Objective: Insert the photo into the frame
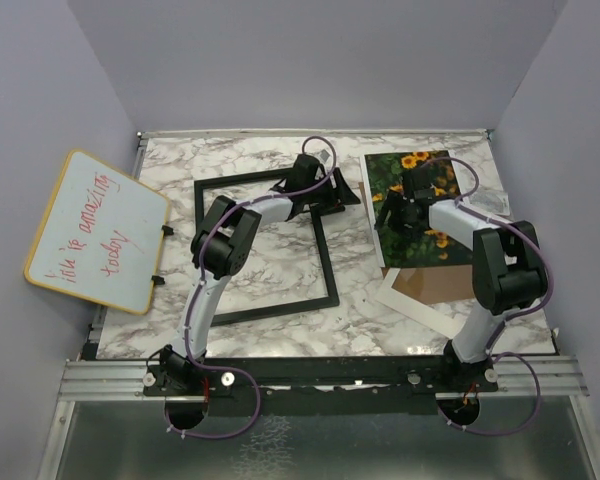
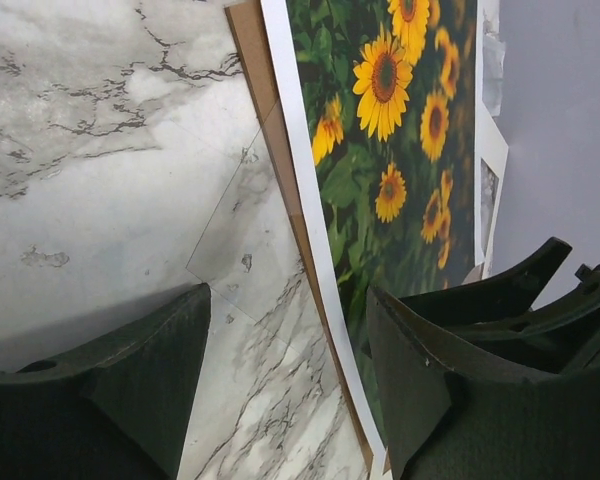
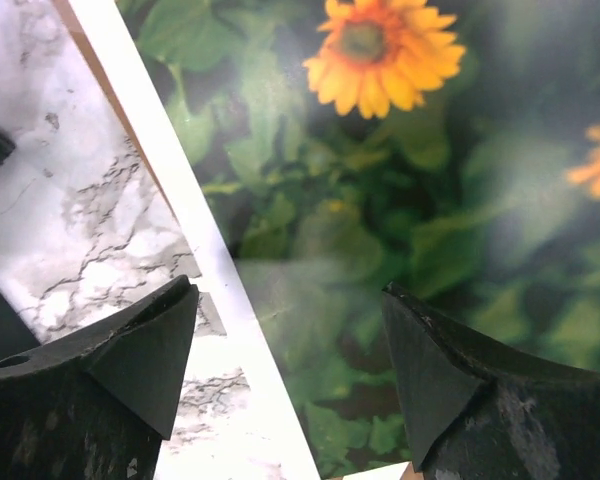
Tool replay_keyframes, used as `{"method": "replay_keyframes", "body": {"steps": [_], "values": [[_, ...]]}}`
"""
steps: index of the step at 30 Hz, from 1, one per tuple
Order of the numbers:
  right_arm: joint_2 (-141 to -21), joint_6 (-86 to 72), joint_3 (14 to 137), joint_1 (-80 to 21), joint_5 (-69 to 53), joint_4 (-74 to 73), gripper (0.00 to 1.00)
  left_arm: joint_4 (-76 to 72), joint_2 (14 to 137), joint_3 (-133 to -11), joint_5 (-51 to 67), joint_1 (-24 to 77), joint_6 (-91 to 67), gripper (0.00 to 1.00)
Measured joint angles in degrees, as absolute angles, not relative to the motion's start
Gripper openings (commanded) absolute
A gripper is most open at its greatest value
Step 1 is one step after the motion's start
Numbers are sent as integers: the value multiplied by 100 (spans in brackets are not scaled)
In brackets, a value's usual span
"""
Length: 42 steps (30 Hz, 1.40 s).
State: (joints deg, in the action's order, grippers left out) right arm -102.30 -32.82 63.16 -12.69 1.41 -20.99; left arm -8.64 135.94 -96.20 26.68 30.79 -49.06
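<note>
The two dark fingers of the right gripper (image 3: 290, 360) stand closest to the lens in the right wrist view. They are spread wide and nothing is between them. Under them lies the photo (image 3: 400, 200), one print of yellow sunflowers among green leaves, face up, with its white edge strip (image 3: 170, 190) running beside the marble table (image 3: 50, 170). Whether the fingertips touch the print, I cannot tell.

In the left wrist view the left gripper (image 2: 290, 390) also holds its two fingers apart, and it is empty. One finger is over the marble and the other is over the border of the photo. A narrow edge of the brown backing board (image 2: 248, 50) shows from under the print.

From above I count two arms, one frame, one photo, one brown board, one white mat and one whiteboard. The frame (image 1: 280, 308), thin and black, lies flat on the left-middle part of the table, with only marble inside it. The photo is at the far right, outside the frame, with a strip of marble between them. At its near edge the brown board and the white mat (image 1: 412, 308) come out, both tilted. Which of these two is on top, I cannot tell.

The whiteboard (image 1: 100, 230), with yellow rim and red handwriting, stands tilted at the left wall, beside the table
</note>
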Motion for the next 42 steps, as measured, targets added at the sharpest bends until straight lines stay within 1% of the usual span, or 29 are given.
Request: {"method": "replay_keyframes", "body": {"steps": [10,18,25,30,33,35,37,40,42], "values": [[-10082,-3420,5959,-1074,-580,-1559,78,-1411,13561,-9336,2768,3072,-4987,66],[-10112,-3454,5902,-956,-871,-1341,77,-2880,13594,-8676,3061,3076,-6654,65],[-10110,-3457,5819,-886,-1087,-1157,77,-3361,13607,-8523,3004,3098,-7614,62],[-10097,-3446,5771,-849,-1190,-1068,76,-3743,13743,-8549,2886,3122,-8020,54],[-10092,-3424,5732,-827,-1258,-989,69,-3852,13843,-8621,2775,3166,-8086,46],[-10092,-3400,5686,-803,-1302,-921,66,-3863,13902,-8652,2703,3201,-8079,42],[-10092,-3376,5658,-790,-1330,-864,64,-3887,13963,-8650,2602,3245,-8029,37],[-10092,-3345,5625,-777,-1347,-832,63,-3922,13979,-8650,2502,3275,-7966,20],[-10090,-3334,5618,-777,-1350,-812,63,-3933,13985,-8650,2460,3275,-7922,5]]}}
